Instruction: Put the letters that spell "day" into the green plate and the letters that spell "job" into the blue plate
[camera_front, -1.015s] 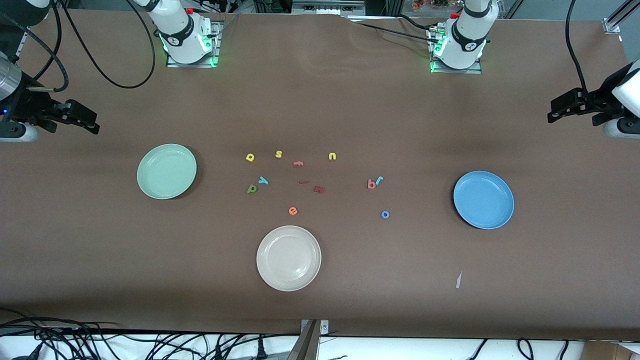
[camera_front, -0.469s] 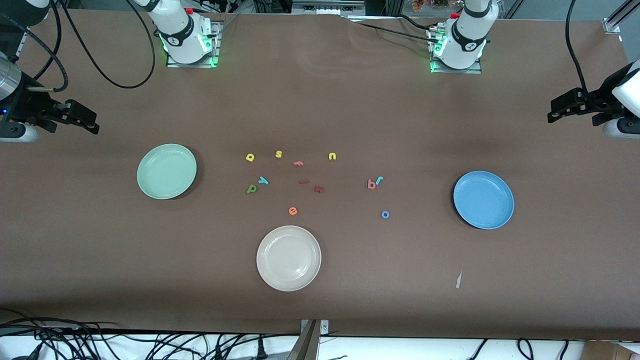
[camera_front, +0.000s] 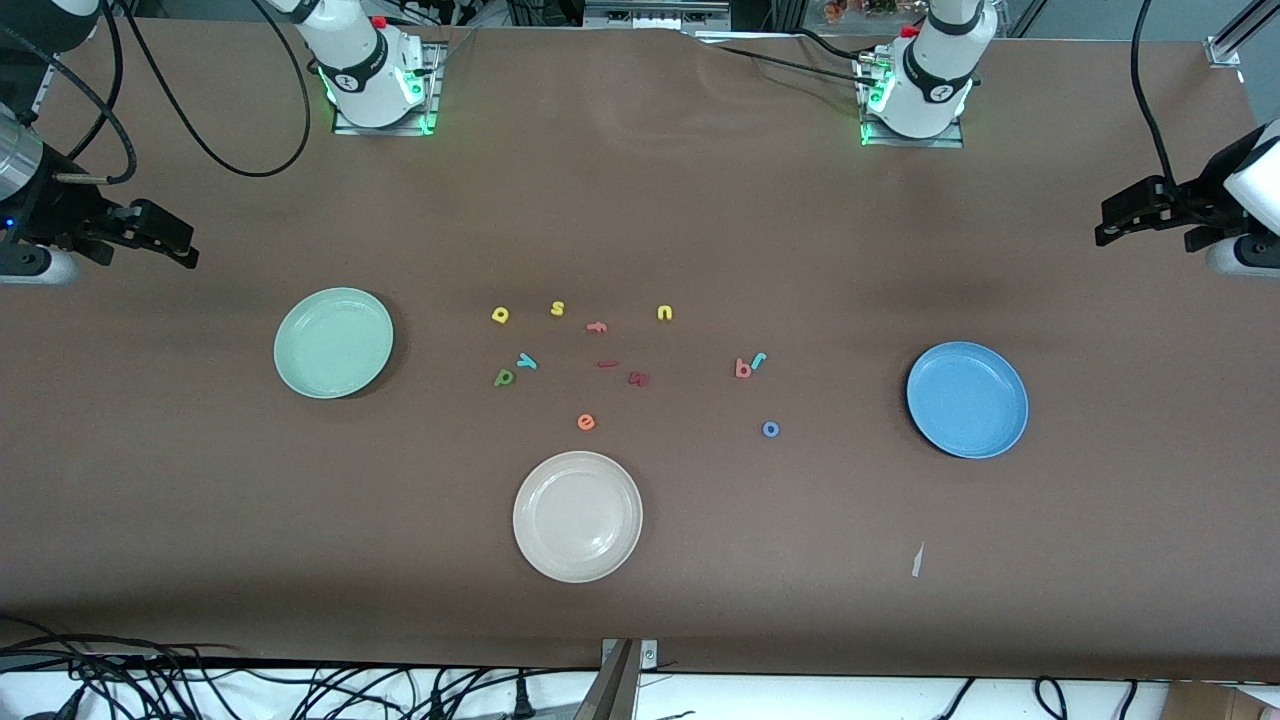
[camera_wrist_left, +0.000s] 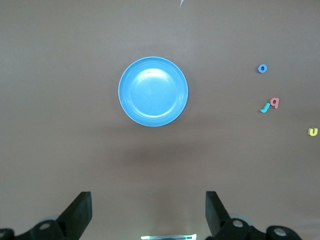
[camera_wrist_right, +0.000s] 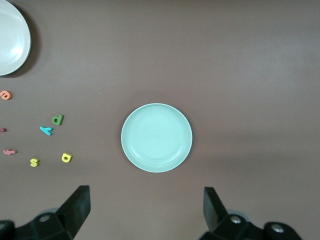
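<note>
Front view: three plates and scattered foam letters, both arms waiting high at the table's ends.
Nearest, the cream-white plate (camera_front: 577, 516); farther, toward the right arm's end, the green plate (camera_front: 333, 343) under the right gripper (camera_wrist_right: 145, 210), fingers apart; toward the left arm's end, the blue plate (camera_front: 967, 399) under the left gripper (camera_wrist_left: 148, 212), fingers apart; all the letters that spell "day" (camera_front: 505, 376) and the letters that spell "job" (camera_front: 744, 369) lie on the table between these plates.

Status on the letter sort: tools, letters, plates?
Both tools open and empty, left tool and right tool waiting at the table's ends. Day letters and job letters all on table. Green plate and blue plate empty. Nothing blocking.
</note>
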